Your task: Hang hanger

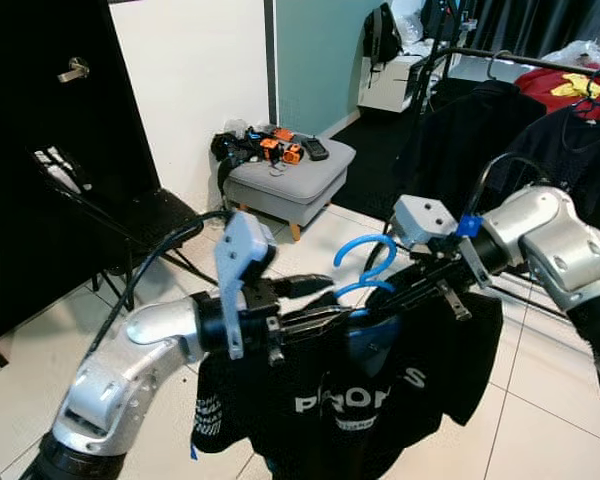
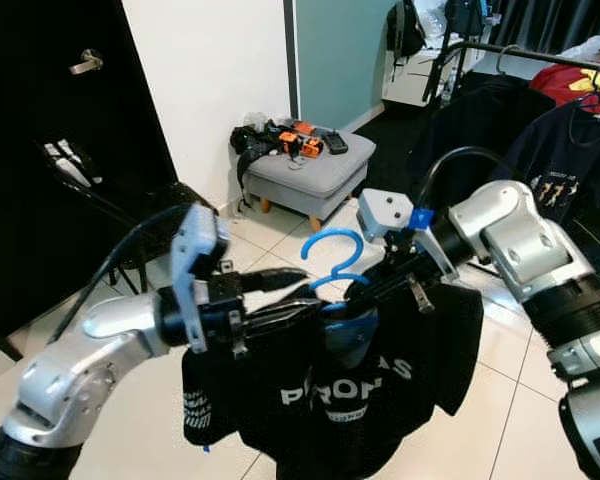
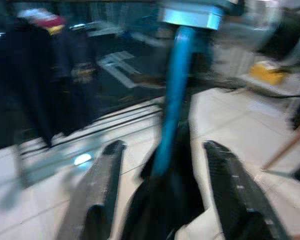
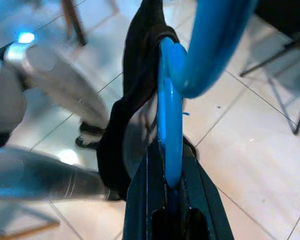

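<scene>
— What can be seen of the room?

— A floor of big white tiles [image 1: 540, 400] is seen underneath. A black door [image 1: 40, 150] is set in the white wall on the left. One grey footstool [image 1: 290, 180] is placed by the wall, and orange and black gadgets are piled on top of it. One black folding chair [image 1: 130, 225] is stood near the door. A clothes rail [image 1: 540, 62] is seen at the back on the right, and dark shirts and one red shirt [image 1: 570, 90] are hung on it.

— How are the arms held?

— Two silver arms are stretched forward and bent in toward each other. One blue hanger [image 1: 365, 262] is held up between them, well away from the rail. One black T-shirt [image 1: 360, 400] with white letters is draped on it.

— And the fingers?

— The right gripper [image 4: 169, 200] is closed tight on the blue bar of the hanger. The left gripper [image 3: 165, 195] is reached in from the other side. Its two fingers [image 3: 230, 190] are spread apart, with the dark cloth and the blue hook between them. It cannot be told if the cloth is touched, as that picture is blurred.
</scene>
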Robot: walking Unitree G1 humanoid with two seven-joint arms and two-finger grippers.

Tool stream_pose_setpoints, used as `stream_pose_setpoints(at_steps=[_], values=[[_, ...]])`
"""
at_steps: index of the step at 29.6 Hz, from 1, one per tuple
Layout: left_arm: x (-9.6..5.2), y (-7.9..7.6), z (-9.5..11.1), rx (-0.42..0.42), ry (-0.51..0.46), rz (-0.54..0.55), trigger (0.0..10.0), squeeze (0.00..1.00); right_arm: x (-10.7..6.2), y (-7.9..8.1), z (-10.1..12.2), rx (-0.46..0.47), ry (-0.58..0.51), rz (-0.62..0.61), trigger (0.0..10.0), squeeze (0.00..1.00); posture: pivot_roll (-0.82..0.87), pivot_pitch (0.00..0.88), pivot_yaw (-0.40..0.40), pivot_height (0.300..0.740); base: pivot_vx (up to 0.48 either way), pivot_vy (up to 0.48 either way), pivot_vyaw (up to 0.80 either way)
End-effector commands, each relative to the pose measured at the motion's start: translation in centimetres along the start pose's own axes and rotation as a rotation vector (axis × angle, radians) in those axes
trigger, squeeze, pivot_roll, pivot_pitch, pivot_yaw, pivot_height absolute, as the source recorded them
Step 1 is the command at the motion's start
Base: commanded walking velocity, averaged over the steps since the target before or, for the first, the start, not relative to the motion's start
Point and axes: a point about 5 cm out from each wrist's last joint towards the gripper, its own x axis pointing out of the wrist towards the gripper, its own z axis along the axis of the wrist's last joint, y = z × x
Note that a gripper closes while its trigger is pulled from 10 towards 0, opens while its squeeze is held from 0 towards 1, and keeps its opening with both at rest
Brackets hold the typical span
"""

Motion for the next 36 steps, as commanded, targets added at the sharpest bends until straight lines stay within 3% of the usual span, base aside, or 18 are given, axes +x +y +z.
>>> stream_pose_setpoints(at_steps=[1, 8, 9, 10, 12, 13, 14, 15, 16, 17, 18, 21, 22, 23, 24, 26, 27, 36], values=[[-1.7, 1.0, 0.4, -0.006, 0.000, 0.058, 10.0, 1.00, -0.4, -0.3, -0.5, 0.040, -0.023, -0.080, 0.0, 0.00, -0.13, 0.000, -0.003, 0.736, 0.000, 0.000, 0.00], [-4.6, 2.5, 1.6, 0.010, -0.020, 0.173, 10.0, 1.00, -0.6, -1.0, -3.2, 0.182, -0.041, -0.252, 0.0, 0.00, -0.12, 0.000, -0.007, 0.736, 0.000, 0.000, 0.00], [-7.2, 4.5, 1.2, 0.025, -0.021, 0.375, 10.0, 1.00, -1.2, -2.0, -5.3, 0.336, -0.101, -0.462, 0.0, 0.00, -0.11, 0.000, -0.010, 0.736, 0.000, 0.000, 0.00], [-9.4, 6.4, 0.5, -0.006, -0.050, 0.585, 10.0, 1.00, -1.5, -2.4, -6.8, 0.451, -0.172, -0.603, 1.9, 0.00, -0.10, 0.000, -0.018, 0.736, 0.000, 0.000, 0.00], [-9.4, 6.4, 0.5, -0.006, -0.050, 0.585, 10.0, 1.00, -1.5, -2.4, -6.8, 0.451, -0.172, -0.603, 1.9, 0.00, -0.10, 0.000, -0.018, 0.736, 0.000, 0.000, 0.00], [-11.5, 7.8, -0.7, -0.051, -0.060, 0.783, 10.0, 1.00, -1.5, -2.4, -8.2, 0.545, -0.226, -0.710, 4.5, 0.00, -0.10, 0.000, -0.018, 0.736, 0.000, 0.000, 0.00], [-14.4, 8.8, -3.2, -0.129, -0.041, 1.010, 10.0, 0.00, -0.8, -2.2, -10.1, 0.653, -0.282, -0.850, 9.6, 0.00, -0.10, 0.000, -0.020, 0.736, 0.000, 0.000, 0.00], [-14.4, 8.8, -3.2, -0.129, -0.041, 1.010, 10.0, 0.00, -0.8, -2.2, -10.1, 0.653, -0.282, -0.850, 9.6, 0.00, -0.10, 0.000, -0.020, 0.736, 0.000, 0.000, 0.00], [-16.8, 8.5, -6.8, -0.218, 0.037, 1.180, 10.0, 0.00, 0.2, -1.4, -12.8, 0.819, -0.331, -1.004, 10.0, 0.00, -0.10, 0.000, -0.016, 0.736, 0.000, 0.000, -0.67], [-16.8, 8.5, -6.8, -0.218, 0.037, 1.180, 10.0, 0.00, 0.2, -1.4, -12.8, 0.819, -0.331, -1.004, 10.0, 0.00, -0.10, 0.000, -0.016, 0.736, 0.000, 0.000, -0.67], [-18.2, 7.9, -9.1, -0.268, 0.101, 1.267, 10.0, 0.00, 1.0, -0.7, -14.4, 0.932, -0.348, -1.097, 10.0, 0.00, -0.10, 0.000, -0.015, 0.736, 0.000, 0.000, -0.76], [-18.2, 7.9, -9.1, -0.268, 0.101, 1.267, 10.0, 0.00, 1.0, -0.7, -14.4, 0.932, -0.348, -1.097, 10.0, 0.00, -0.10, 0.000, -0.015, 0.736, 0.000, 0.000, -0.76], [-18.8, 6.1, -12.6, -0.350, 0.188, 1.307, 10.0, 0.00, 2.7, 1.0, -17.2, 1.052, -0.270, -1.230, 10.0, 0.00, -0.11, 0.000, -0.009, 0.736, 0.000, 0.000, -0.77], [-18.8, 6.1, -12.6, -0.350, 0.188, 1.307, 10.0, 0.00, 2.7, 1.0, -17.2, 1.052, -0.270, -1.230, 10.0, 0.00, -0.11, 0.000, -0.009, 0.736, 0.000, 0.000, -0.77], [-18.6, 3.8, -15.8, -0.434, 0.271, 1.312, 10.0, 0.00, 4.6, 3.2, -19.5, 1.121, -0.160, -1.319, 10.0, 0.00, -0.10, 0.000, -0.018, 0.736, 0.000, 0.000, -0.77], [-18.6, 3.8, -15.8, -0.434, 0.271, 1.312, 10.0, 0.00, 4.6, 3.2, -19.5, 1.121, -0.160, -1.319, 10.0, 0.00, -0.10, 0.000, -0.018, 0.736, 0.000, 0.000, -0.77], [-17.8, 0.5, -19.4, -0.522, 0.385, 1.291, 10.0, 0.00, 7.0, 6.0, -21.5, 1.148, -0.045, -1.385, 10.0, 0.00, -0.09, 0.000, -0.026, 0.736, 0.000, 0.000, -0.77], [-16.9, -1.7, -22.4, -0.553, 0.445, 1.322, 10.0, 0.00, 9.0, 7.3, -22.3, 1.127, 0.059, -1.408, 10.0, 0.00, -0.08, 0.000, -0.053, 0.736, 0.347, 0.000, -0.79]])
